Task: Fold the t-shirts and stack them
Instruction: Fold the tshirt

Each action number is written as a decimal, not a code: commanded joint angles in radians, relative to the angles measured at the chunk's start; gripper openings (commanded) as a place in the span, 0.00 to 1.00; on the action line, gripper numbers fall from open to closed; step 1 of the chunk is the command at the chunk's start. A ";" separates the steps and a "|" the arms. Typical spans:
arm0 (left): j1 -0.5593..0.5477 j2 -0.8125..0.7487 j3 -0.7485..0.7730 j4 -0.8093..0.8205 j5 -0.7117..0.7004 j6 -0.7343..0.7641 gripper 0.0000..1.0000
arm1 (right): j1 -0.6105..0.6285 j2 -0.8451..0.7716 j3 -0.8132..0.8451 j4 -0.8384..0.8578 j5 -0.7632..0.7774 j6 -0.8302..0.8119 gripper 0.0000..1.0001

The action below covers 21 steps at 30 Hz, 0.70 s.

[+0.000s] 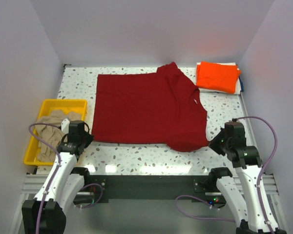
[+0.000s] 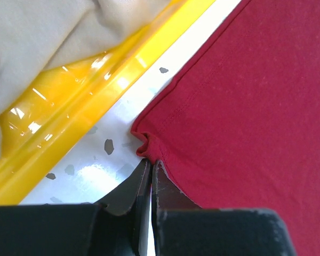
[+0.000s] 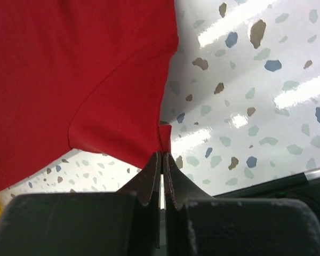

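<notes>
A dark red t-shirt (image 1: 146, 107) lies spread flat across the middle of the table, its neck with a small white label (image 1: 195, 101) to the right. My left gripper (image 2: 151, 161) is shut on the shirt's near left hem corner (image 2: 145, 143). My right gripper (image 3: 162, 154) is shut on the edge of the near right sleeve (image 3: 122, 125). A folded bright orange t-shirt (image 1: 217, 76) rests at the far right on a pale folded cloth. A crumpled beige t-shirt (image 1: 51, 131) lies in the yellow tray (image 1: 49, 105).
The yellow tray stands at the left edge, close beside my left gripper; its wall (image 2: 90, 101) crosses the upper left of the left wrist view. The speckled tabletop (image 1: 136, 156) shows in front of the shirt. White walls enclose the table on three sides.
</notes>
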 commanded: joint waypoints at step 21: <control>-0.040 0.639 0.405 0.196 -0.113 -0.060 0.00 | -0.002 0.917 0.410 0.581 -0.073 0.008 0.00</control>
